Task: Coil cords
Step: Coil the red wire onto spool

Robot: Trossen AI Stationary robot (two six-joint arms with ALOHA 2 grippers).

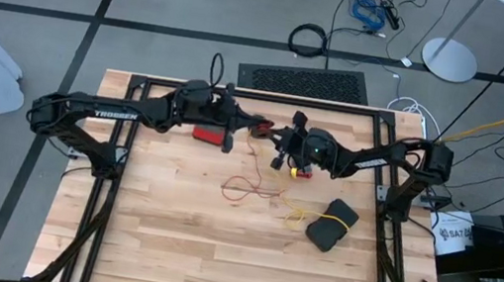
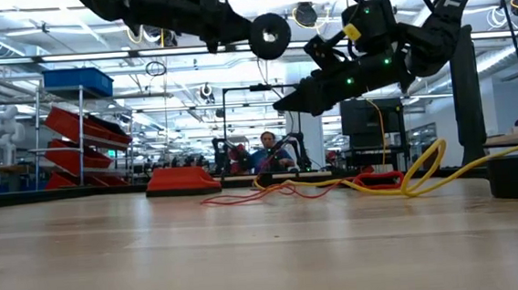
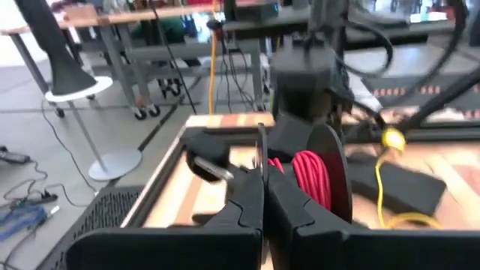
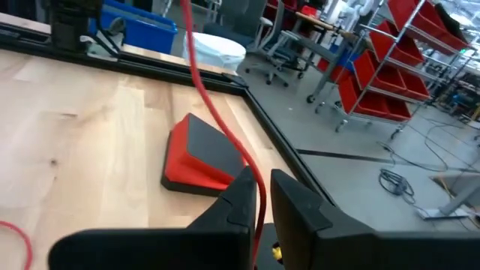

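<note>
High view: both arms reach inward, left tool [image 1: 257, 122] clenched on reel [image 3: 319, 174], right tool [image 1: 284, 144] slightly open around red cord [image 4: 214, 112].

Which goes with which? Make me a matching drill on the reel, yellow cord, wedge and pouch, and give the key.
1. reel of red cord
2. yellow cord
3. red-and-black wedge
4. black pouch

A. loose on the wood, beside the pouch
B. table's far side, under the left arm
C. raised above the table
D. table's right half, nearest the front edge

Pairs: 1-C, 2-A, 3-B, 4-D
</note>
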